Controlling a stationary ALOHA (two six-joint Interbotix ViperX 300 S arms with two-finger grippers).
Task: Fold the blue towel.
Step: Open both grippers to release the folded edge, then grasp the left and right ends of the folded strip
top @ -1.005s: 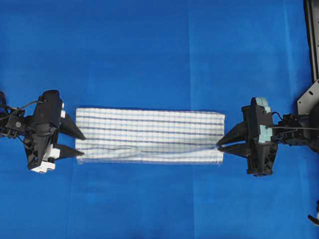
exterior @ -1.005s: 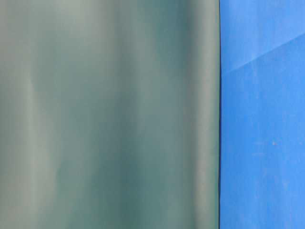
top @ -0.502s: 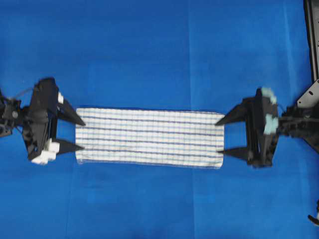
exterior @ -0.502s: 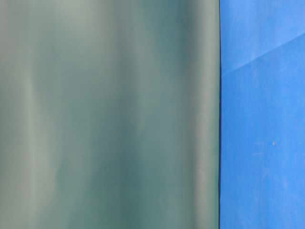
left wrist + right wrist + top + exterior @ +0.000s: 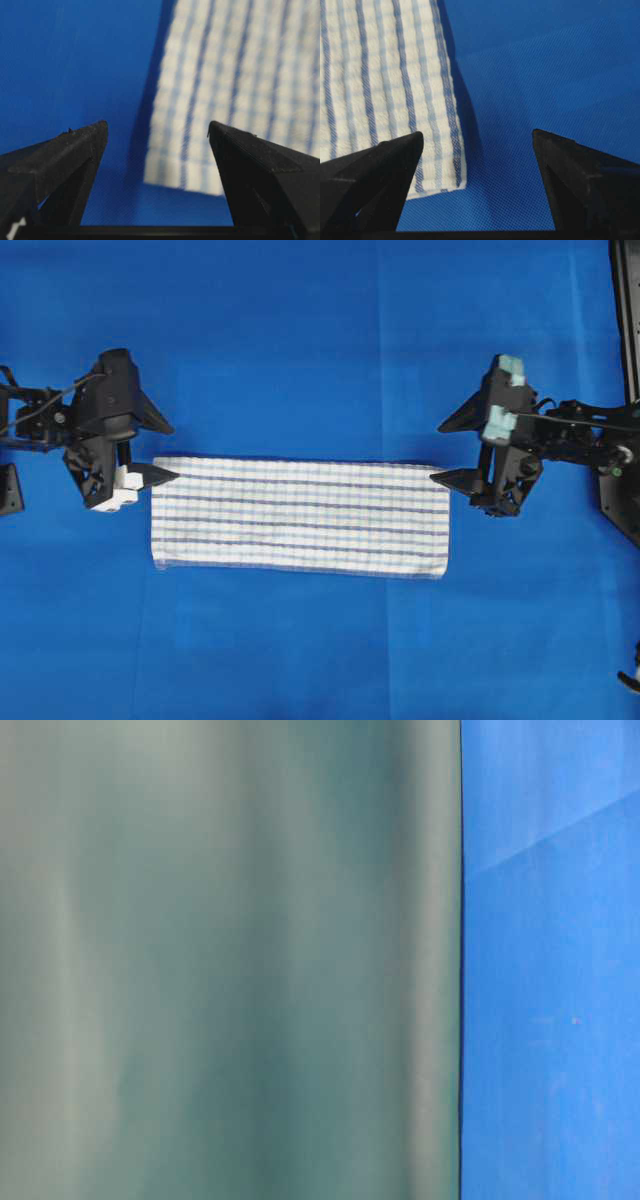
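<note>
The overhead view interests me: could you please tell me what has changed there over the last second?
The right gripper let go of the blue towel, whose pulled-up wrinkle has flattened. Both grippers, the left gripper too, opened wider and swung toward the towel's far corners at the top of the view. The towel stays in place on the table covering.

You have the blue towel (image 5: 300,517) lying flat as a long folded strip, its long edges running from 9 o'clock to 3 o'clock across the middle of the overhead view. It is white with thin dark and light blue stripes running lengthwise.
</note>
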